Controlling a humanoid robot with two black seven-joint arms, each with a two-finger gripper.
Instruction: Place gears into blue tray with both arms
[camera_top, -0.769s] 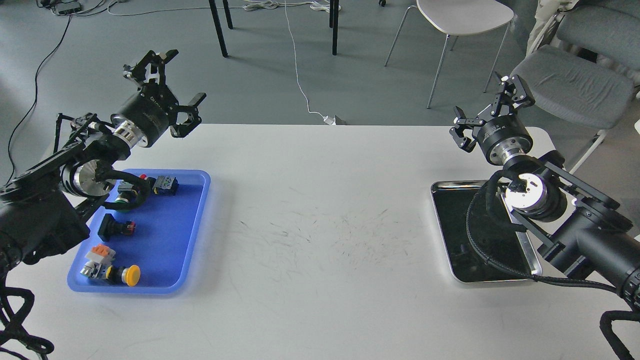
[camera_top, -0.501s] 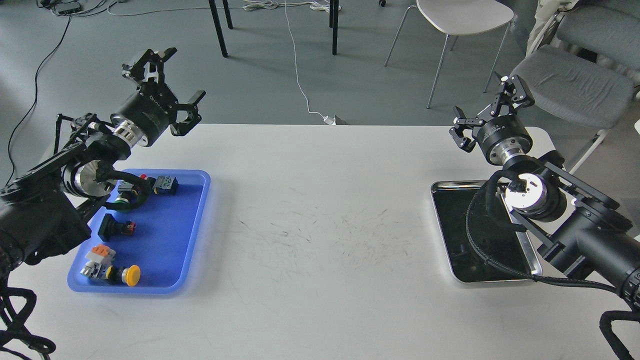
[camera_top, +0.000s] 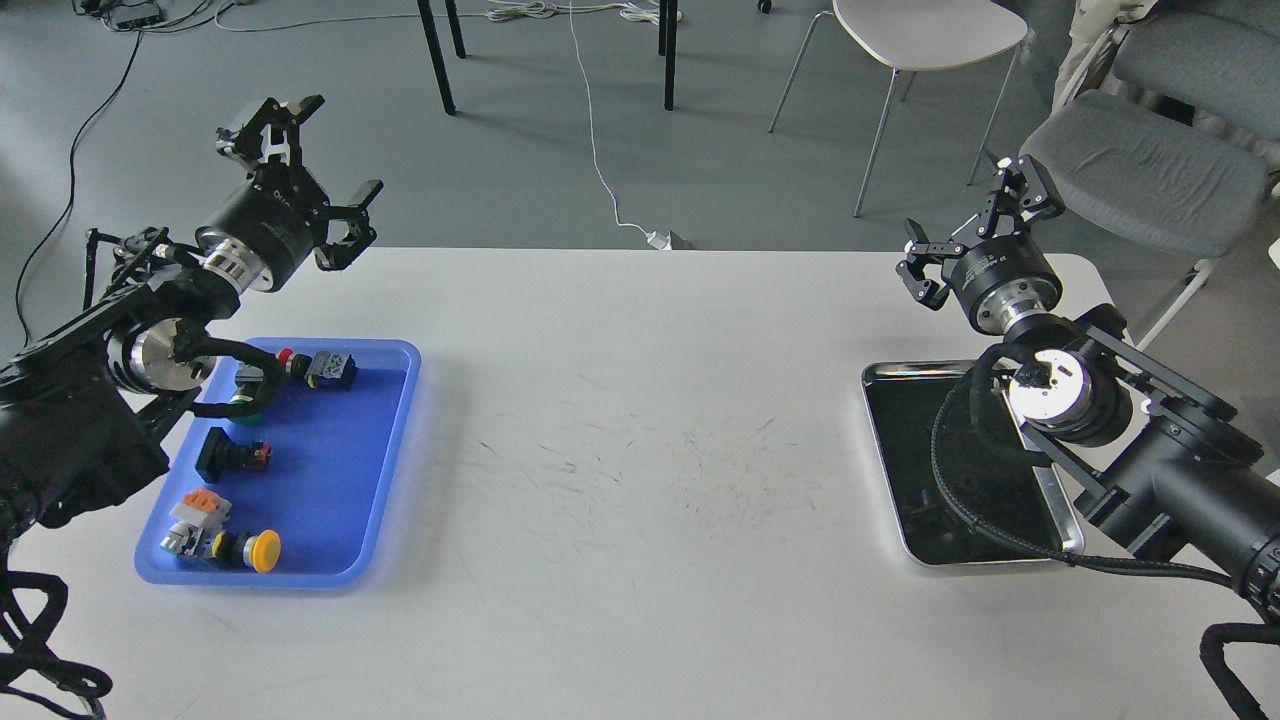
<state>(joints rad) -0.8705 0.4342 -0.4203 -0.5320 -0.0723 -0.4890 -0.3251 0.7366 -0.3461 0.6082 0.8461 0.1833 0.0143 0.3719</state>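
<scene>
The blue tray (camera_top: 340, 470) lies at the table's left side and holds several coloured push-button switches, among them a yellow-capped one (camera_top: 262, 551). I can make out no gears anywhere in the head view. My left gripper (camera_top: 305, 170) hangs open and empty in the air, above and beyond the blue tray's far end, near the table's back edge. My right gripper (camera_top: 965, 225) is also open and empty, raised over the back right of the table, beyond the silver tray (camera_top: 910, 470).
The silver metal tray at the right shows a dark, reflective bottom, partly hidden by my right arm and its cable. A white chair (camera_top: 925, 35) and a grey chair (camera_top: 1150, 170) stand on the floor behind the table. Cables run across the floor.
</scene>
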